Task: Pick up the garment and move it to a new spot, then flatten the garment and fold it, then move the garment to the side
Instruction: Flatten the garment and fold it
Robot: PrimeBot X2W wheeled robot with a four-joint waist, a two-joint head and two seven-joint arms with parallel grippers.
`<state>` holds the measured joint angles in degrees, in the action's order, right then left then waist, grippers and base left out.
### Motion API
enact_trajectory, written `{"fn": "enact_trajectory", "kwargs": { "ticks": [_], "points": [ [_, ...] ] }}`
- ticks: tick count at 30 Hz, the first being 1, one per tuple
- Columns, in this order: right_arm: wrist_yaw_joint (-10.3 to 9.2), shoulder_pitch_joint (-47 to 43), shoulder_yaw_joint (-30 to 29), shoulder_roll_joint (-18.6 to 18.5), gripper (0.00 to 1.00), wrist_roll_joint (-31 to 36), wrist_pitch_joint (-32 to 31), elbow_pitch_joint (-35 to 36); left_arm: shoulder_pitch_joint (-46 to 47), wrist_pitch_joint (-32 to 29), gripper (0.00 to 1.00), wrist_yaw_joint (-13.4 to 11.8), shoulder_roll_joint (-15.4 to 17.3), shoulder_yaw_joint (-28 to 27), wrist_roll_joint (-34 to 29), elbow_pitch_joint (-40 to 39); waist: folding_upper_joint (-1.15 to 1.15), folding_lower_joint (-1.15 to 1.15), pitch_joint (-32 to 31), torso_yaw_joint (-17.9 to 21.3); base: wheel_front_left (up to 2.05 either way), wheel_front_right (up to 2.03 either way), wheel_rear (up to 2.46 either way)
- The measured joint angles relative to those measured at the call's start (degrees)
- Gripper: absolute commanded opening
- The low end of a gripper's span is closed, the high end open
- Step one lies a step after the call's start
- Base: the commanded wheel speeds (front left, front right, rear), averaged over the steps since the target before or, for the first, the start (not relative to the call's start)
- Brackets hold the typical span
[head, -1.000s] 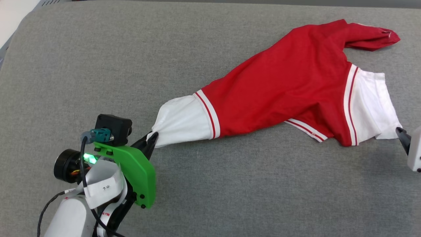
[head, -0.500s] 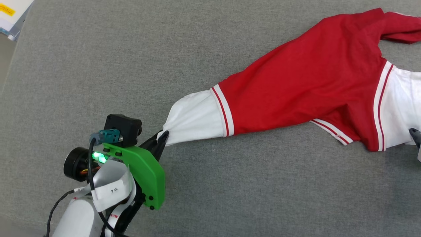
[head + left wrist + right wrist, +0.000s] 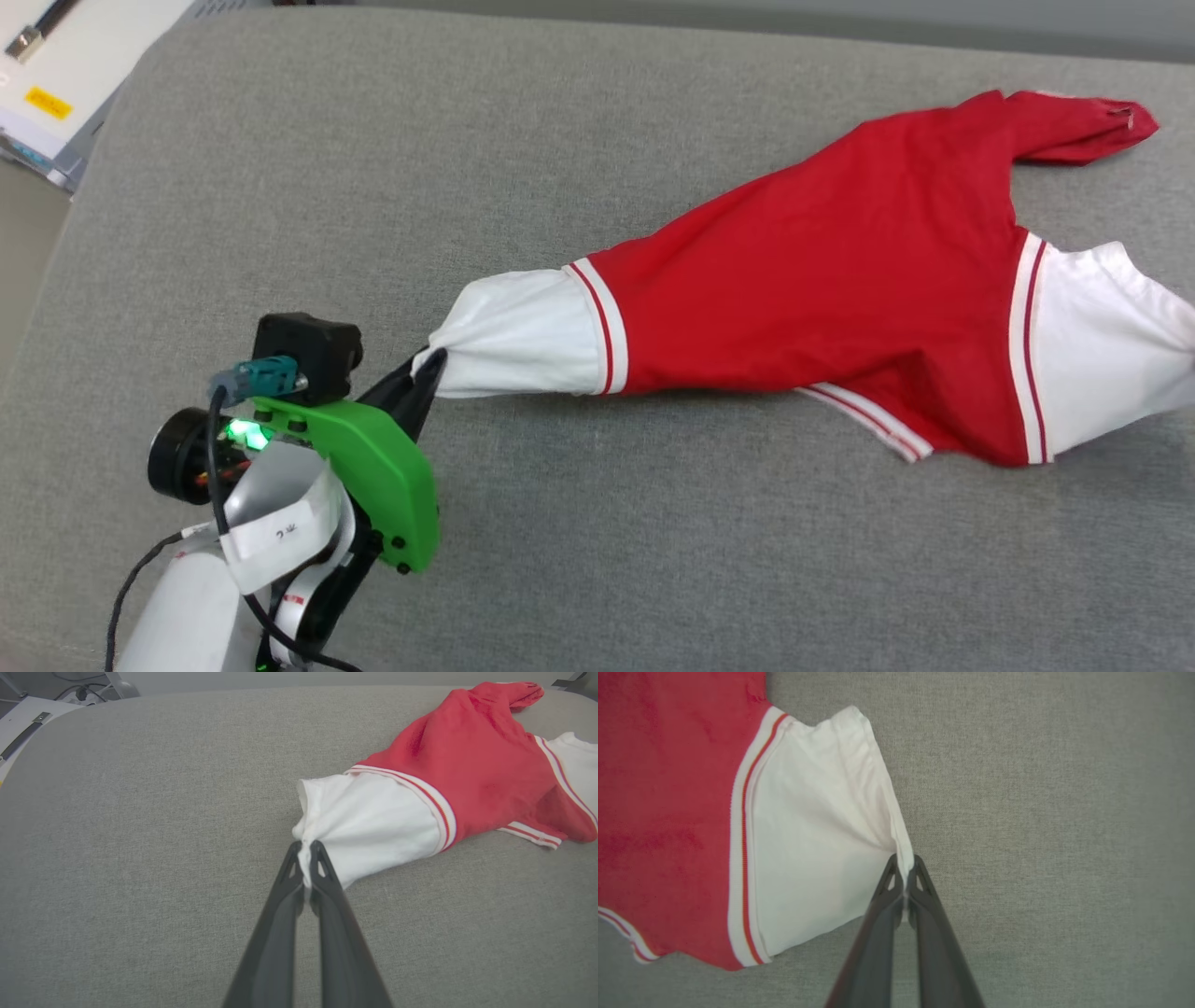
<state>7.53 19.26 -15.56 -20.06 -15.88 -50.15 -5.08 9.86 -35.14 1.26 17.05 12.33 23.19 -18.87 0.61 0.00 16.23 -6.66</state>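
Garment (image 3: 822,280): lies on the grey surface (image 3: 327,168), drawn out lengthwise between the two pincers and occupying the right half of the head view.

Pincer state:
- Left pincer (image 3: 306,851): closed on the cuff of one white sleeve (image 3: 369,826), with cloth pinched between the tips.
- Right pincer (image 3: 906,861): closed on the edge of the second white sleeve (image 3: 817,826), gripped the same way.

Task progress, as judged from this position:
1. Pick up and relocate: probably in hand. The garment is gripped at both sleeves, but most of its body rests on the surface. Whether this is the new spot cannot be determined.
2. Flatten: not done. The red body is gathered and creased between the sleeves. One red end (image 3: 1083,126) is twisted into a narrow tail at the far side. The printed front is not on show.
3. Fold: not begun, with no layer laid over another in an orderly way.
4. Move to the side: outstanding.
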Motion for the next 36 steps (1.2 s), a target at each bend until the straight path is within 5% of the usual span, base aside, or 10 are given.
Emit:
{"fn": "enact_trajectory", "kwargs": {
  "ticks": [10, 21, 36],
  "points": [
    [0.0, 2.6, -1.3, -4.6, 0.0, -4.7, -1.2, 7.1, 2.1, 0.6, 0.0, 0.0, 3.5, -4.7, 0.8, -3.0, 0.0, 0.0, -8.0, 2.4, 0.0, 0.0, 0.0],
    [0.0, 11.0, -2.4, -2.6, 0.0, -11.2, -2.0, 12.8, 9.4, 2.5, 0.0, 0.0, 6.4, -9.9, 1.1, -7.3, 0.0, 0.0, -14.2, 6.1, 0.0, 0.0, 0.0],
    [0.0, 25.6, 0.3, -4.1, 0.0, -9.4, 2.9, 9.8, 24.0, 3.9, 0.0, 0.6, 9.5, -14.7, 4.2, -4.7, 0.0, 0.0, -11.8, 8.4, 0.0, 0.0, 0.0]
  ]
}}
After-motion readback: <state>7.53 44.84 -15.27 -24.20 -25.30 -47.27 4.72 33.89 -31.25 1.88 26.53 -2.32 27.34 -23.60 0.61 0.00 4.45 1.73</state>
